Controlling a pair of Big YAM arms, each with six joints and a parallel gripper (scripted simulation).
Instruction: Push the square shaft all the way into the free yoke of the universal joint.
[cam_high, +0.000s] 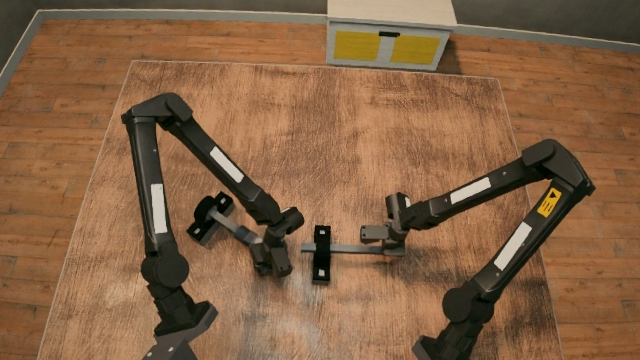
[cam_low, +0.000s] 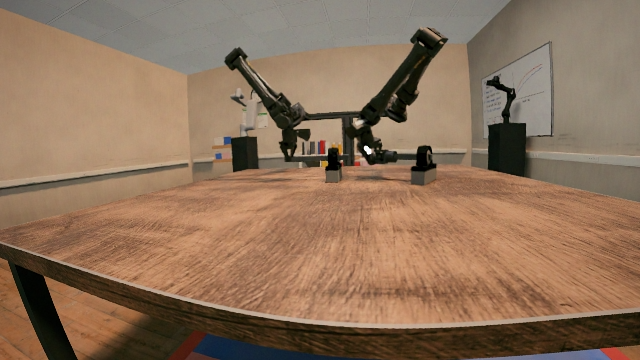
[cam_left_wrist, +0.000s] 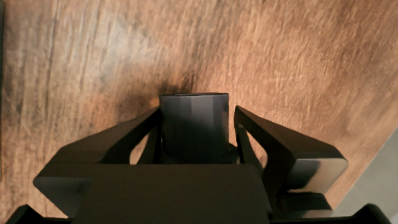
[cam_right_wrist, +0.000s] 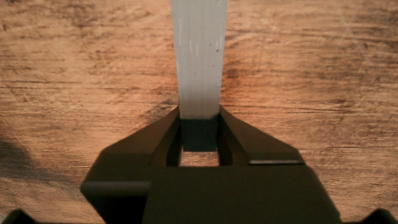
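Observation:
The universal joint (cam_high: 235, 230) runs from its black bearing block (cam_high: 210, 217) toward the table's middle. Its free yoke (cam_high: 260, 250) ends under my left gripper (cam_high: 270, 265). In the left wrist view the dark yoke (cam_left_wrist: 195, 125) fills the space between the fingers, which press on its sides. The grey square shaft (cam_high: 345, 248) lies level through a black guide block (cam_high: 321, 254), with its tip pointing at the yoke and a gap between them. My right gripper (cam_high: 395, 247) is shut on the shaft's far end, as the right wrist view (cam_right_wrist: 199, 135) shows on the pale shaft (cam_right_wrist: 199, 55).
A white cabinet with yellow doors (cam_high: 389, 47) stands beyond the table's far edge. In the exterior view the guide block (cam_low: 333, 170) and the bearing block (cam_low: 424, 167) stand at the far end of the table.

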